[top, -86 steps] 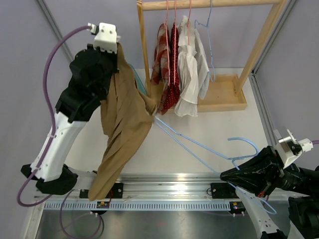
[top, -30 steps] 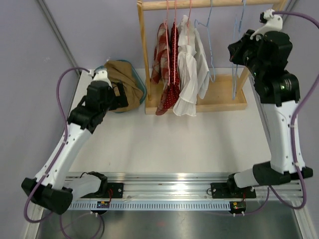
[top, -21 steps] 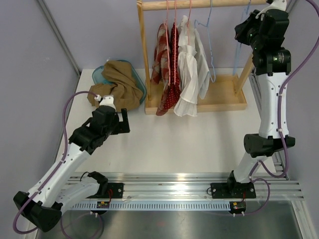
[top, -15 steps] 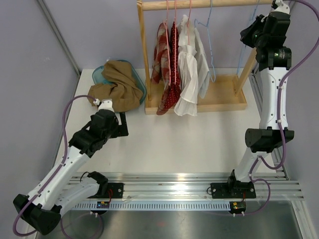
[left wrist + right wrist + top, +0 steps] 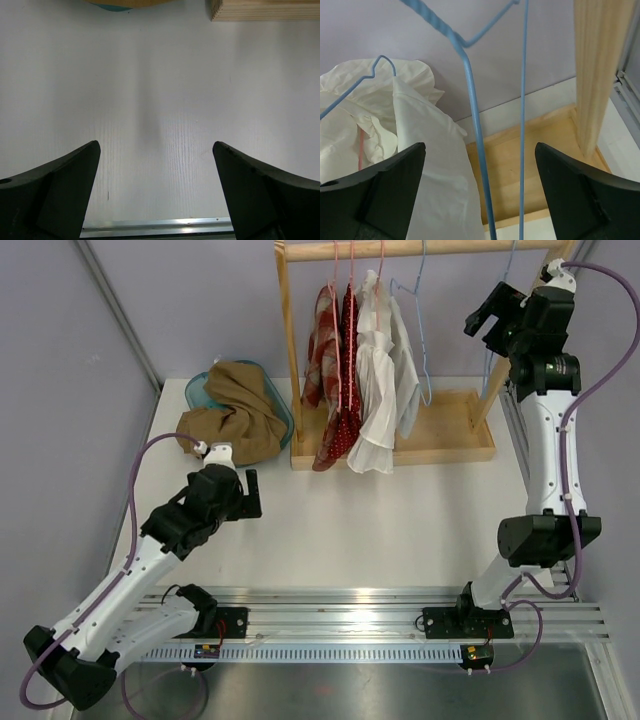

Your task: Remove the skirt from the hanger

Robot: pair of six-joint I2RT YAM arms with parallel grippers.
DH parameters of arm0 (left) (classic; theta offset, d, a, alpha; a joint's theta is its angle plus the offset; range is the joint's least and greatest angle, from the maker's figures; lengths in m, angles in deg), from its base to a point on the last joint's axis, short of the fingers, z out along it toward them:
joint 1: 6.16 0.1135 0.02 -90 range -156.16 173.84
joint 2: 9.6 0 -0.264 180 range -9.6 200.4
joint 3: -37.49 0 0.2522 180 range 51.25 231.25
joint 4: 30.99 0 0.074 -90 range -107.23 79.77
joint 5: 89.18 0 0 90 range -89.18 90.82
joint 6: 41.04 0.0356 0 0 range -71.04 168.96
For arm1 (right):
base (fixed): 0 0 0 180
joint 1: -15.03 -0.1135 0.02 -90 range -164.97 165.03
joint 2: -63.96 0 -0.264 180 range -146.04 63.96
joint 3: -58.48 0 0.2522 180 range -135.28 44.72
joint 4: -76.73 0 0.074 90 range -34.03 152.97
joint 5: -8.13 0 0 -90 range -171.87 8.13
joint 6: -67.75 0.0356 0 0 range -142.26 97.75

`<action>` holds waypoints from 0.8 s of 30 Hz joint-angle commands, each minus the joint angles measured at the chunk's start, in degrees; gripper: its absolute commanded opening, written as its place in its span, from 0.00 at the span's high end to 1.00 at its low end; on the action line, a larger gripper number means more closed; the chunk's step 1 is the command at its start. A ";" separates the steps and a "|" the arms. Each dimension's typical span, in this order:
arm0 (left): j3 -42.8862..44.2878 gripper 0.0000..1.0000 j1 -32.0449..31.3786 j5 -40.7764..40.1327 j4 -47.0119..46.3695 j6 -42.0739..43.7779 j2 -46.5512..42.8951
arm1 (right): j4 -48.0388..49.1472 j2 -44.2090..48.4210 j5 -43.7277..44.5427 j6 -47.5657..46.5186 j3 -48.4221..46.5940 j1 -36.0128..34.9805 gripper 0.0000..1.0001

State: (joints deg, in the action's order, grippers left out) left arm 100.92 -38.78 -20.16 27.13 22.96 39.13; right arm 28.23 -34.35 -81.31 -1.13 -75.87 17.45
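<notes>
The tan skirt (image 5: 240, 410) lies crumpled in a teal basket (image 5: 195, 390) at the back left, off any hanger. Its edge just shows at the top of the left wrist view (image 5: 130, 2). My left gripper (image 5: 252, 495) is open over bare table in front of the basket, with nothing between its fingers (image 5: 155, 144). The bare blue hanger (image 5: 470, 100) hangs from the wooden rail at the rack's right end. My right gripper (image 5: 487, 308) is high up beside it and open (image 5: 480, 147). The hanger's wires pass between the spread fingers, touching neither.
A wooden clothes rack (image 5: 445, 445) stands at the back. On it hang red patterned garments (image 5: 335, 380), a white shirt (image 5: 385, 390) and another blue hanger (image 5: 422, 340) with a pale garment on it. The rack's right post (image 5: 597, 75) is close beside my right gripper. A metal rail (image 5: 350, 615) runs along the near edge.
The right gripper has opened and let go of the blue hanger, now hanging on the rail. The left arm has drawn back from the basket towards the near side.
</notes>
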 commanded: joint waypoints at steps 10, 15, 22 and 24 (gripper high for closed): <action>-0.45 0.01 -3.06 -3.11 -1.65 -1.16 -0.39 | 6.26 14.10 -12.31 1.73 2.30 -1.79 0.01; -0.63 0.01 -4.20 -3.90 -1.56 -1.60 -1.35 | 3.55 9.54 -14.89 -1.34 -2.27 -7.85 0.01; -0.54 0.01 -6.22 -5.04 -1.12 -1.86 -1.88 | 1.78 3.21 -12.25 -1.88 -3.42 -12.26 0.03; -0.45 0.01 -6.66 -5.57 -0.77 -1.95 -1.80 | 2.13 2.77 -12.07 -1.61 -2.63 -12.52 0.04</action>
State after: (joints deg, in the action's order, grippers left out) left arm 100.59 -44.59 -23.06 27.28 21.89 38.06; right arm 30.08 -31.70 -93.44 -2.09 -78.10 5.27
